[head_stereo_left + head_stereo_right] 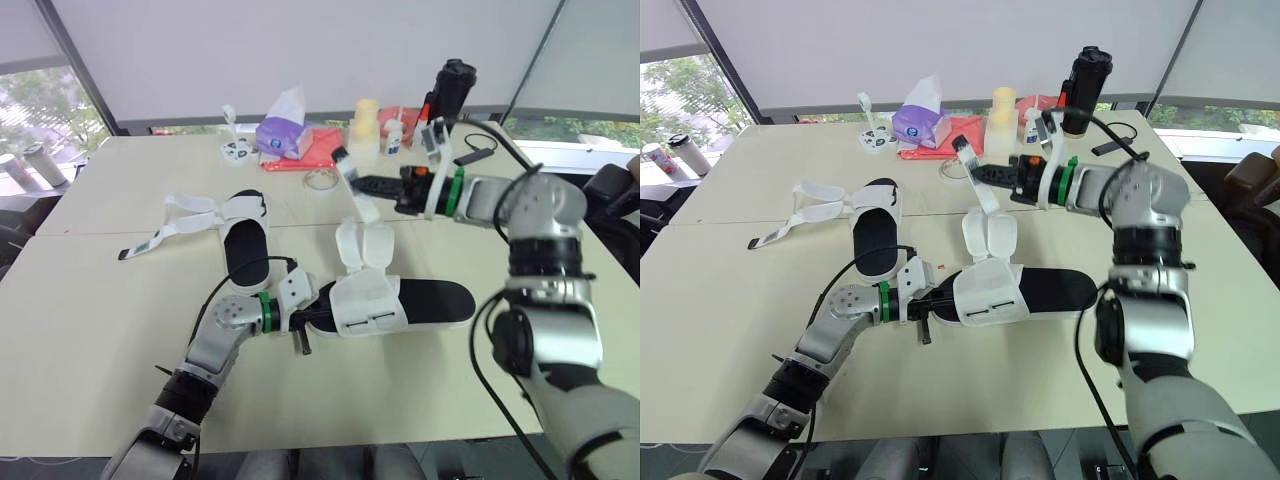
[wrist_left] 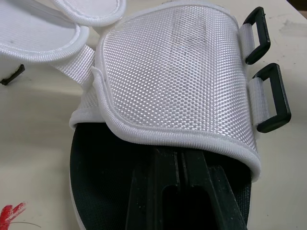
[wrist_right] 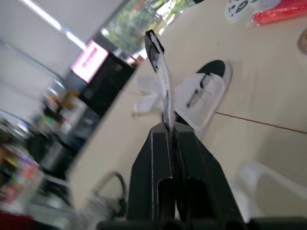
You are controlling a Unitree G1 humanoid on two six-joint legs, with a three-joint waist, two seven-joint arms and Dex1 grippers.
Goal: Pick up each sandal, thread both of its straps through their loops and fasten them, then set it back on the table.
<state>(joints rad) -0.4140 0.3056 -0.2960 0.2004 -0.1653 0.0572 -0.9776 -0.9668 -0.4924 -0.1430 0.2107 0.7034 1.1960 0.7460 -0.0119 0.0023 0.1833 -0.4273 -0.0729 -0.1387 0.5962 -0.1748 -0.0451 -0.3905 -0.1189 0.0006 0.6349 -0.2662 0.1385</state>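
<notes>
The near sandal (image 1: 425,300) lies on the desk (image 1: 90,300) at frame centre. I read the left gripper (image 1: 310,320) with jaws clenched together, tucked beneath the white upper (image 2: 177,72). The left wrist view adds two black loops (image 2: 282,98), both unthreaded. At upper centre, the right gripper (image 1: 362,184) has its jaws clamped on the strap (image 3: 164,91), raised off the desk. The second sandal (image 1: 240,240) lies centre-left.
</notes>
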